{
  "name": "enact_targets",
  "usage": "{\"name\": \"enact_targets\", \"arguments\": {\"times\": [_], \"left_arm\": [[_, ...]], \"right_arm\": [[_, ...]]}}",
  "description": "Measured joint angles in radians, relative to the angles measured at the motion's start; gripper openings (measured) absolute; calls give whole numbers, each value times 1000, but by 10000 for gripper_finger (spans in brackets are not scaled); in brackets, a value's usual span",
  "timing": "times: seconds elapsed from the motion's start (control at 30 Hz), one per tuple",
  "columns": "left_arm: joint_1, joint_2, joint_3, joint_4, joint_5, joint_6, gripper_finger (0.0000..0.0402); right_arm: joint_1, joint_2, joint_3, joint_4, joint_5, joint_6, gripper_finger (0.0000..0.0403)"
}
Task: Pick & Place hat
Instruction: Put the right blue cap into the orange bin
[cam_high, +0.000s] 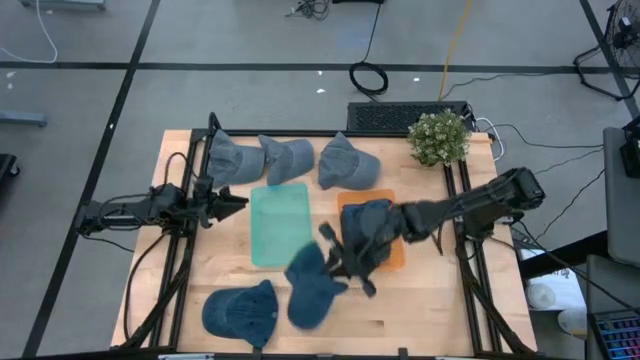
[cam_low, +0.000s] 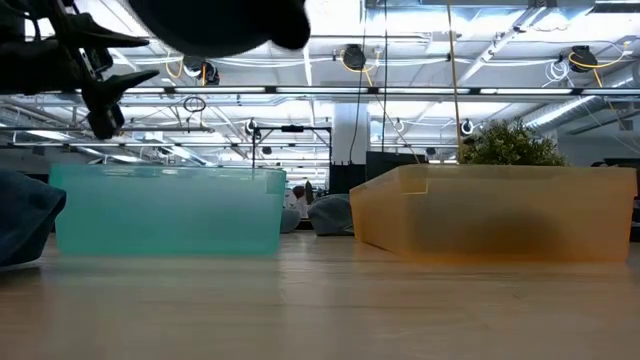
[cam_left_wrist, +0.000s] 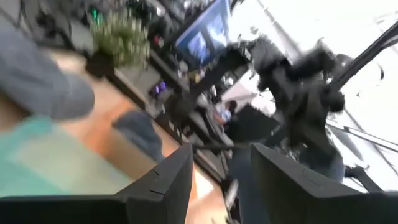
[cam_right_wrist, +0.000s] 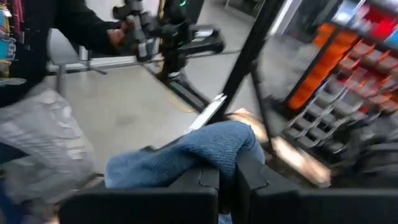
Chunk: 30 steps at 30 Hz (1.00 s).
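Tabletop fills frame centre; orange bin centre-right, green bin beside it; right pincer clamped on a blue hat over the bare tabletop; left pincer centre-left, fingers apart, empty.

My overhead camera looks straight down on the whole table. My low camera sits at tabletop level, facing twelve o'clock across both bins. Each wrist camera peers past my fingers; overhead and low views share the green bin and orange bin.
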Motion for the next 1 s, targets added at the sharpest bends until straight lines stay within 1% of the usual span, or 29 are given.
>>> {"name": "enact_targets", "arguments": {"times": [0.07,0.13,0.23,0.33,0.43,0.5,0.63,0.67,0.73,0.83,0.9,1.0], "left_arm": [[-10,8,0,13,36,-24,170],[-27,27,0,32,68,-49,170],[-56,76,0,131,71,-65,170],[-86,156,0,241,23,-50,170],[-113,273,0,368,-12,-45,170],[-130,376,0,476,-33,-49,170],[-161,596,4,712,-62,-59,170],[-166,652,16,750,-63,-60,170],[-175,754,62,792,-63,-57,170],[-186,908,173,794,-44,-18,170],[-188,992,263,802,-2,31,170],[-186,1088,382,799,102,103,170]], "right_arm": [[-38,-24,0,-1,-14,-44,0],[-75,-40,0,-1,-62,-69,0],[-116,-50,0,6,-193,-98,0],[-148,-51,0,51,-327,-105,0],[-196,-51,0,82,-441,-107,0],[-233,-50,0,106,-500,-100,0],[-292,-50,0,168,-591,-88,0],[-303,-50,0,186,-607,-87,0],[-321,-50,0,218,-625,-87,0],[-346,-51,0,232,-624,-107,0],[-361,-50,0,236,-624,-119,0],[-379,-50,0,277,-626,-106,0]]}}
